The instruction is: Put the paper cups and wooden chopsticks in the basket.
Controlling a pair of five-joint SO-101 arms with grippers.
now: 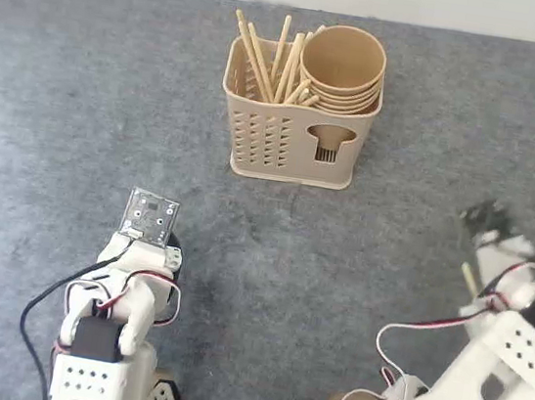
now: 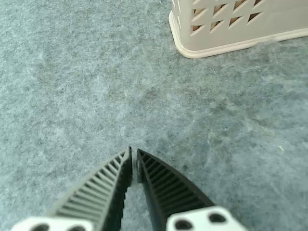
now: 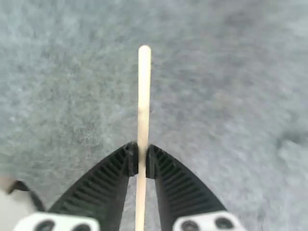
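While the basket (image 1: 265, 141) sits at the far middle of the grey surface (image 1: 85, 87), already loaded with a stack of paper cups (image 1: 343, 62) and a bundle of wooden chopsticks (image 1: 267, 57) leaning beside them, the action is over at the near right. The right gripper (image 3: 139, 159) is pinching a single chopstick (image 3: 143, 96), which pokes out straight ahead past the fingertips, low over the surface and well apart from the basket. The left gripper (image 2: 134, 156) hangs with its jaws pressed almost together on nothing, the basket's corner ahead of it.

This looks like a carry-and-drop. To do it well, I'd say lift first so the stick clears the rim, swing it toward upright, aim for the chopstick side rather than the cups, and let go only once the tip is inside.
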